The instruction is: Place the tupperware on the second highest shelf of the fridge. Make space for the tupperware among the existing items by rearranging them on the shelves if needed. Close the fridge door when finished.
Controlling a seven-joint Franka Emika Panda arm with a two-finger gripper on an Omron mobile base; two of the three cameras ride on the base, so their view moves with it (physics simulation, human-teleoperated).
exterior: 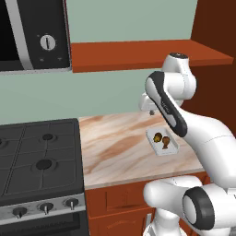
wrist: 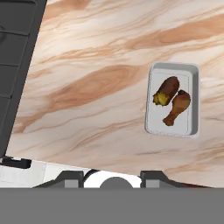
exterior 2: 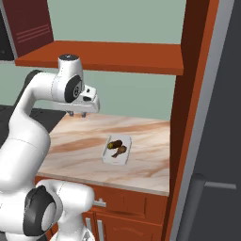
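Note:
The tupperware (exterior: 166, 151) (exterior 2: 112, 159) (wrist: 155, 123) is a shallow white rectangular container with a brown drumstick and another brown piece inside. It rests on the marble counter (exterior: 115, 147), toward its right end. My gripper (exterior: 151, 111) (exterior 2: 78, 114) (wrist: 111, 177) hangs well above the counter, behind and to the left of the container. It is open, with nothing between its fingers. The grey fridge (exterior 2: 209, 94) stands at the far right with a bar handle (exterior 2: 196, 202) low on its front. Its inside and the small round items are hidden.
A black stove (exterior: 39, 156) adjoins the counter on the left, with a microwave (exterior: 32, 34) above it. A red-brown shelf (exterior: 138, 53) runs over the counter. A tall red-brown cabinet panel (exterior 2: 188, 94) separates the counter from the fridge.

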